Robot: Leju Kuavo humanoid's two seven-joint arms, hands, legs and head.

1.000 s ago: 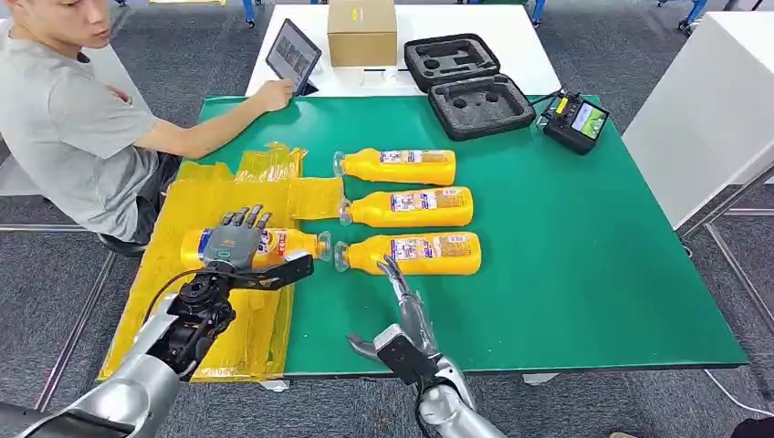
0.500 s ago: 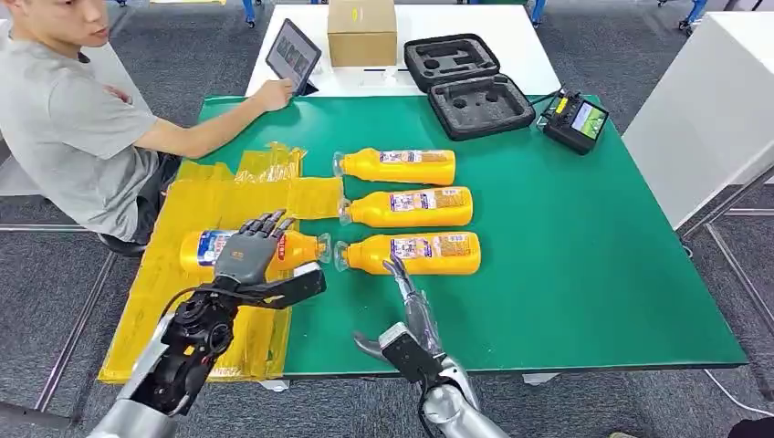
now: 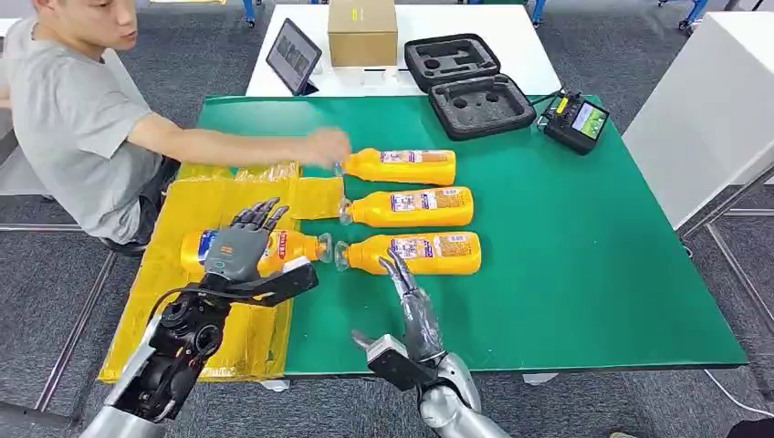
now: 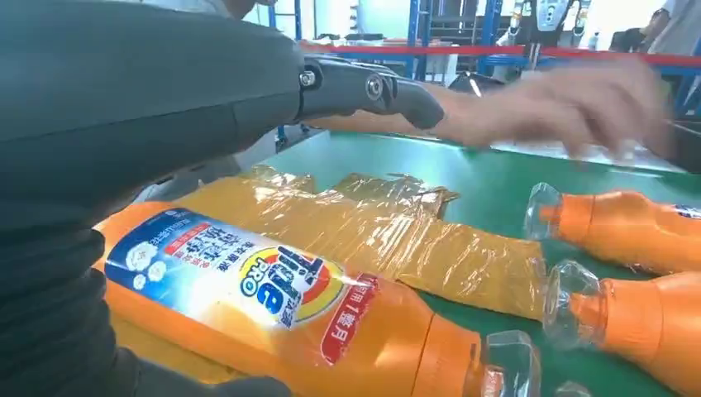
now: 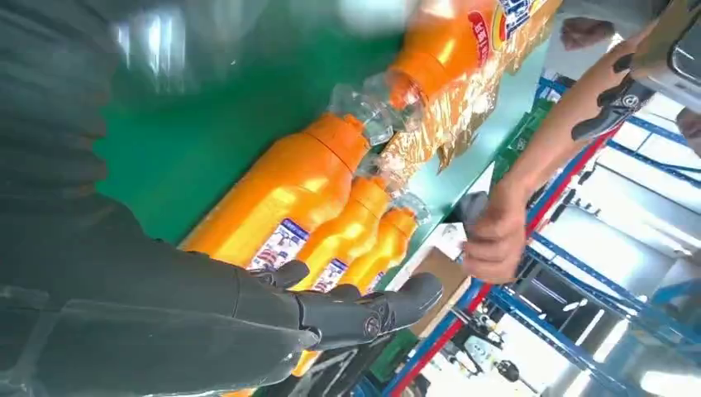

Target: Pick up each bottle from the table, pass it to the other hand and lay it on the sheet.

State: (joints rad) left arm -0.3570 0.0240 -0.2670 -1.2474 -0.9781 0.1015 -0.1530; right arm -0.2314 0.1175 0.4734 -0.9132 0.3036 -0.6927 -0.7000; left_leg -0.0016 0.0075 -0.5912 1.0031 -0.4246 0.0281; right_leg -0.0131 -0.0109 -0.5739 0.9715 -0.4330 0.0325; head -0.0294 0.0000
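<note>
left hand [image 3: 239, 248]: fingers spread and straight, hovering over bottle on sheet [image 3: 292, 245], gripping nothing; bottle lying on its side on yellow sheet [image 3: 192, 196], cap toward 3 o'clock at the sheet's edge. seen close in left wrist view [image 4: 273, 314], label up, hand clear of it.
right hand [image 3: 408, 297]: fingers extended and apart, empty, fingertips just short of nearest bottle [image 3: 411, 253], approaching from 6 o'clock.
middle bottle [image 3: 409, 207] and far bottle [image 3: 399, 166]: lying flat on green table [image 3: 584, 265], at 12 o'clock of the nearest one, caps toward 9 o'clock.
person's hand [image 3: 324, 146]: blurred, at 11 o'clock of the far bottle's cap.
step, as judged: one bottle delivered and let go; pick-up of the next beginning. next move calls for right hand to close round the nearest bottle's body, lift, pass across to left.
versus a half second ago: left hand slightly shifted toward 10 o'clock; right hand nearer the bottle; person's hand gone from the tablet [image 3: 293, 56] to the bottles.
</note>
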